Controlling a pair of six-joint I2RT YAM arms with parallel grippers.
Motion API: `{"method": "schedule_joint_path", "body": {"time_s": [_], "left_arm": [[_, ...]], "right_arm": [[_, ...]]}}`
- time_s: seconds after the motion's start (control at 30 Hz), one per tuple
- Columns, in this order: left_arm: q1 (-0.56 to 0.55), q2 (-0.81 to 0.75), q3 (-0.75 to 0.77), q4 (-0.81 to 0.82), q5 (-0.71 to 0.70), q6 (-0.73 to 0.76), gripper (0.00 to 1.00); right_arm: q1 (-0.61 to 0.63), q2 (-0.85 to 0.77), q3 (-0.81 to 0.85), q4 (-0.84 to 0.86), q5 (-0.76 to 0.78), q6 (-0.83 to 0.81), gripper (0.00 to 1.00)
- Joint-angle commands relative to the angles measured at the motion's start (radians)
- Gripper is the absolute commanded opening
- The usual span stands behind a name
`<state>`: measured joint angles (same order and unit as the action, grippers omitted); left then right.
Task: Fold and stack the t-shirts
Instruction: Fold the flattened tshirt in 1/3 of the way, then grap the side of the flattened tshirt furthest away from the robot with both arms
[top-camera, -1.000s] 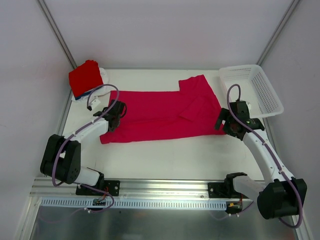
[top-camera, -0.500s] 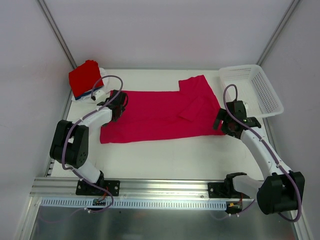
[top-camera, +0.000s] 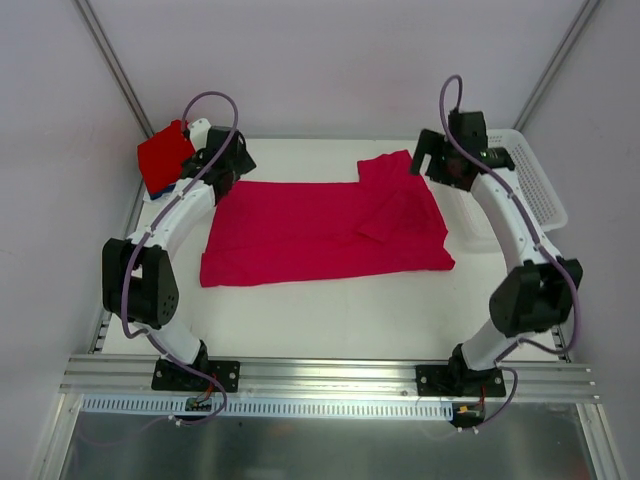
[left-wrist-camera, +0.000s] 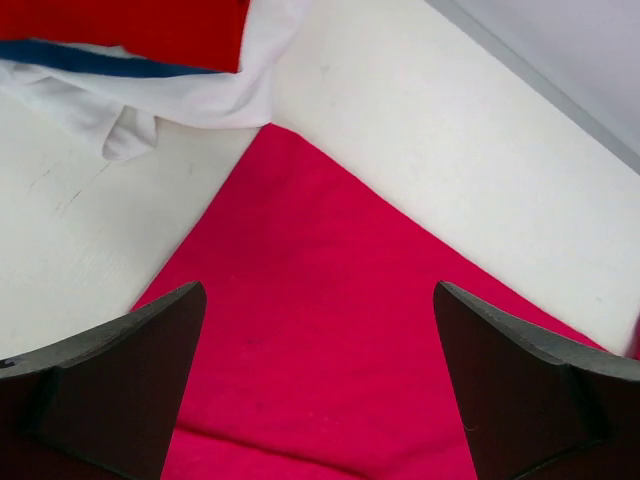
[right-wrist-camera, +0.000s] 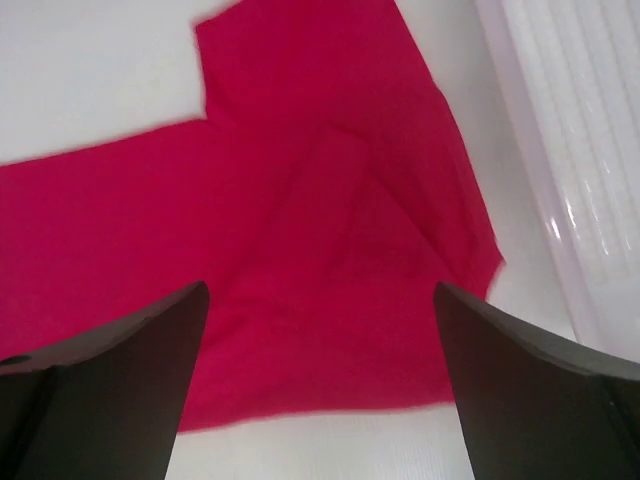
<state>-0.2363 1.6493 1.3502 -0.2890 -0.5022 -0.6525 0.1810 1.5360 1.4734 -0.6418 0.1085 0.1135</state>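
At the far-left corner of the tabletop (top-camera: 330, 310) sits a folded stack (top-camera: 165, 162). A bright red shirt (left-wrist-camera: 130, 22) lies on top, the thin edge of a blue shirt (left-wrist-camera: 95, 58) shows under it, and a white shirt (left-wrist-camera: 200, 95) is at the bottom, its cloth spilling loosely toward the middle.

Just beside the stack, the left gripper (top-camera: 228, 165) hangs over the far-left corner of the crimson-pink t-shirt (top-camera: 320, 232). In its wrist view the two dark fingers (left-wrist-camera: 110, 390) stand wide apart with only flat cloth between them, gripping nothing. They do not touch the cloth. The tip of that corner comes right up to the spilled white cloth.

The crimson-pink t-shirt lies spread as a long band from left to right across the middle of the tabletop. Its right end is broader, with a sleeve reaching toward the far edge and a creased flap lying over the body there.

The right gripper (top-camera: 428, 162) is above that far-right sleeve. Its fingers (right-wrist-camera: 520, 390) are likewise spread wide and empty, clear of the cloth.

At the far right, a white mesh basket (top-camera: 535, 185) stands just beside the shirt's right edge, partly behind the right arm.
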Motion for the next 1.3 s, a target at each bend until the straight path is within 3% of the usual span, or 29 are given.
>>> {"method": "schedule_joint_path", "body": {"time_s": [0.0, 0.07, 0.2, 0.43, 0.7, 0.83, 0.97, 1.27], "left_arm": [[0.012, 0.017, 0.053, 0.004, 0.125, 0.096, 0.99], [0.011, 0.000, 0.031, 0.004, 0.149, 0.091, 0.99], [0.012, -0.037, -0.040, 0.002, 0.157, 0.083, 0.99], [-0.009, -0.080, -0.100, 0.014, 0.152, 0.080, 0.99], [-0.017, -0.048, -0.103, 0.054, 0.189, 0.085, 0.99], [-0.017, -0.019, -0.109, 0.076, 0.208, 0.076, 0.99], [-0.018, -0.006, -0.108, 0.083, 0.196, 0.090, 0.99], [-0.017, -0.017, -0.109, 0.096, 0.197, 0.090, 0.99]], "right_arm": [[-0.009, 0.191, 0.272, -0.044, -0.162, -0.095, 0.99], [-0.034, 0.351, 0.455, -0.079, -0.211, -0.080, 0.99], [-0.072, 0.585, 0.669, -0.078, -0.315, -0.032, 1.00], [-0.129, 0.868, 0.927, -0.022, -0.391, 0.017, 0.99], [-0.143, 0.929, 0.938, 0.082, -0.294, -0.049, 0.99], [-0.143, 0.960, 0.900, 0.203, -0.363, -0.008, 0.99], [-0.146, 1.026, 0.965, 0.235, -0.288, 0.021, 0.99], [-0.167, 1.118, 0.904, 0.384, -0.391, 0.302, 0.99]]}}
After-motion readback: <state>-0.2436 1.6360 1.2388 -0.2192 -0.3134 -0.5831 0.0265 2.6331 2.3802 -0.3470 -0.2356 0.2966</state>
